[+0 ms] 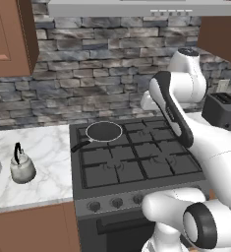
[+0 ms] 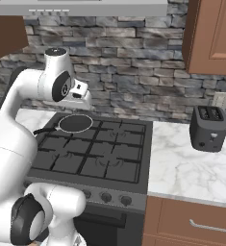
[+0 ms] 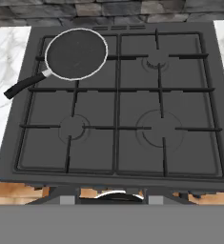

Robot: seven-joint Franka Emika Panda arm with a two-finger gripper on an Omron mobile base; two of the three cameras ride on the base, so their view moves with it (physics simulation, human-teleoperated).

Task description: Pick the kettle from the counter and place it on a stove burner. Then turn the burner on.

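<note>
The kettle (image 1: 22, 167), small, silvery-grey with a black arched handle, stands upright on the white marble counter (image 1: 48, 142) left of the cooktop. My gripper (image 2: 87, 104) hangs high over the back of the stove, far right of the kettle, and part of it shows behind my arm (image 1: 145, 104). In the hand view its two tips (image 3: 110, 200) stand apart at the bottom with nothing between them. Below lie the stove burners: front left (image 3: 73, 127), front right (image 3: 160, 127) and back right (image 3: 156, 59), all bare.
A round black frying pan (image 3: 76, 53) covers the back left burner, its handle pointing left-front. Knobs (image 1: 117, 202) line the stove's front panel. A black toaster (image 2: 208, 128) stands on the counter to the right. A range hood hangs overhead.
</note>
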